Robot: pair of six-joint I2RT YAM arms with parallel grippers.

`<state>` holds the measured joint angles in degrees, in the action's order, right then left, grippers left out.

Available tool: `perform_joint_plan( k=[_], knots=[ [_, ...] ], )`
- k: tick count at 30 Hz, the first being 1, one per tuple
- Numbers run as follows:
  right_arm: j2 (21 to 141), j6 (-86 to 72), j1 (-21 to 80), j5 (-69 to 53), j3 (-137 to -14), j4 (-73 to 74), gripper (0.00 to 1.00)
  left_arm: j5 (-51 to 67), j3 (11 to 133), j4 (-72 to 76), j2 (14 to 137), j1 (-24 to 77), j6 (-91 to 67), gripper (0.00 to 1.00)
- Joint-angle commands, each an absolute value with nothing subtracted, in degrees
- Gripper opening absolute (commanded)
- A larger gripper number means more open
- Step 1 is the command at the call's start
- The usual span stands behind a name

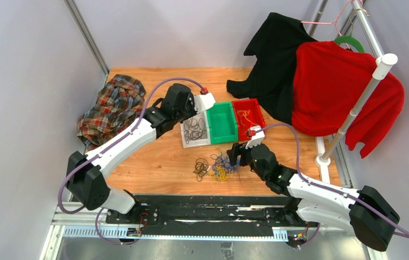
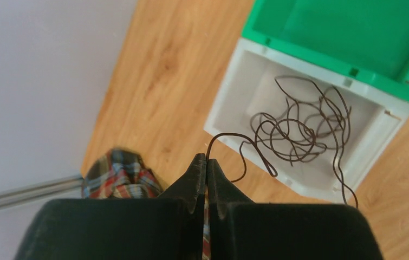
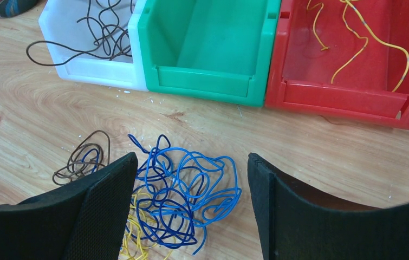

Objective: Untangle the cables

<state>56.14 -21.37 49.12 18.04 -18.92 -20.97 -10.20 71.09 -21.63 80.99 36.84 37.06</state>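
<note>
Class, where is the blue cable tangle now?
In the right wrist view, the blue cables lie on the table before the green bin, beneath the open right gripper.

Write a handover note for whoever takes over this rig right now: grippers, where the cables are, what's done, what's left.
Left gripper: jaws shut on the end of a dark cable that loops across the rim of the white bin.
Right gripper: jaws open, empty, above the blue cables on the table.
Done: dark cables in the white bin, yellow-orange cables in the red bin.
Left: green bin empty; blue cables tangled with yellow cables, plus dark loops beside them, to sort.
</note>
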Motion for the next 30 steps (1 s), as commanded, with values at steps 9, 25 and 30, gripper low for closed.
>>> perform_joint_plan(
  k=[9, 25, 30],
  knots=[
    [53.7, -23.5, 48.3, 18.5, -19.8, -16.3, 0.74, -10.7, 73.2, -21.7, 94.1, 36.8, 34.1, 0.0],
    [42.3, -27.7, 49.6, 11.5, -30.2, 17.1, 0.76, -5.4, 79.8, -19.8, 106.3, 37.0, 28.0, 0.16],
    [40.8, -24.6, 49.9, 14.9, -31.7, 18.7, 0.77, -4.6, 86.7, -25.5, 107.1, 36.8, 26.7, 0.55]
  ],
)
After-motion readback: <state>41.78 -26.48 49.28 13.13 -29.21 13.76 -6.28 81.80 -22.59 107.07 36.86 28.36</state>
